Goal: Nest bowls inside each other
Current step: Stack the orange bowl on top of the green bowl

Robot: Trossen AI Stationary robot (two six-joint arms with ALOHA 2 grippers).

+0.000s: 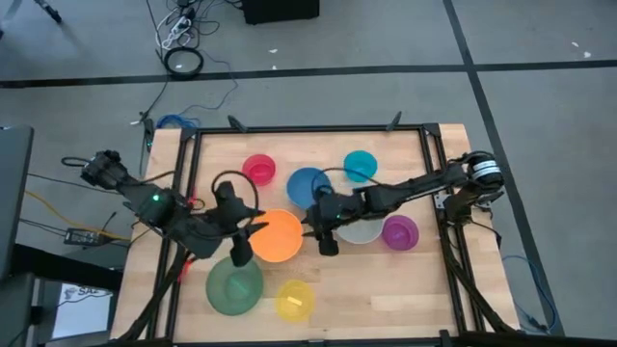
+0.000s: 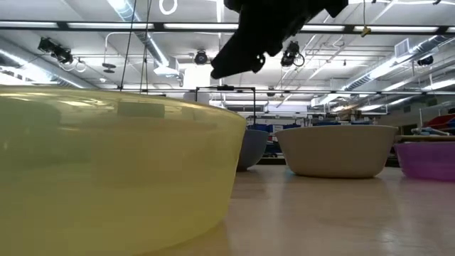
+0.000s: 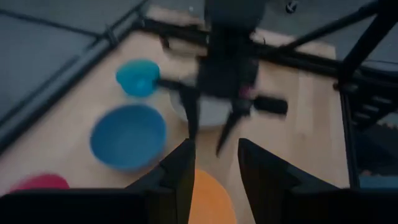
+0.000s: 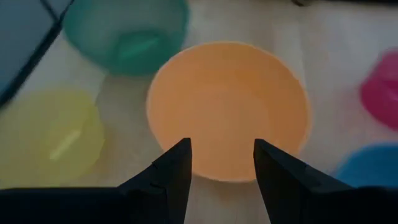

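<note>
Wooden bench, every bowl resting separately on it: pink-red bowl, cyan bowl and blue bowl along the back, orange bowl centre, grey bowl, purple bowl, green bowl and yellow bowl at the front.

Wooden table w/ black frame rail; grey floor w/ dark tape lines; coiled black cable & white power strip beyond table.

8 bowls on table, 2 arms w/ end effectors.
</note>
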